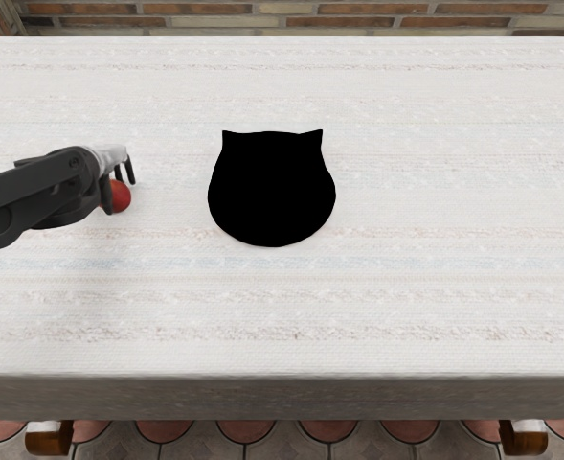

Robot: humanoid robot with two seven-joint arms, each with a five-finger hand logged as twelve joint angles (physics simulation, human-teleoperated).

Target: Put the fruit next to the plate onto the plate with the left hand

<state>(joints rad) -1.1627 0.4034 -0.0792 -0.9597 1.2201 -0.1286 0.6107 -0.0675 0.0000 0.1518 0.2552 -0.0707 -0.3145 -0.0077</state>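
One arm was in view, the left arm (28,192), entering from the picture's 9 o'clock edge and running toward 3 o'clock across the table (406,287). No part of the right arm showed.

Left hand (107,184): open at the fruit (121,196), not yet closed on it. Dark fingers (128,172) reached over the fruit's 12 o'clock side, with the palm above the fruit, not touching it. Only the 3 o'clock half of the fruit showed; the rest was hidden behind the hand.

Fruit: red and round as far as visible. No long axis could be made out, and no stem or other feature showed which way it pointed. It sat low at the cloth; whether it rested on the table or was raised clear of it could not be told.

Position: the fruit lay at 9 o'clock from the plate (272,192), well apart from it, with bare white cloth between the two. It was not on the plate.

Plate: flat, black, cat-head outline, near the table's middle. Its two ears pointed to 12 o'clock, toward the far edge, and its rounded chin faced 6 o'clock. It was about as wide as it was deep, so no clear long axis. Nothing lay on it.

Table: covered in white cloth, its long side running 9 to 3 o'clock.
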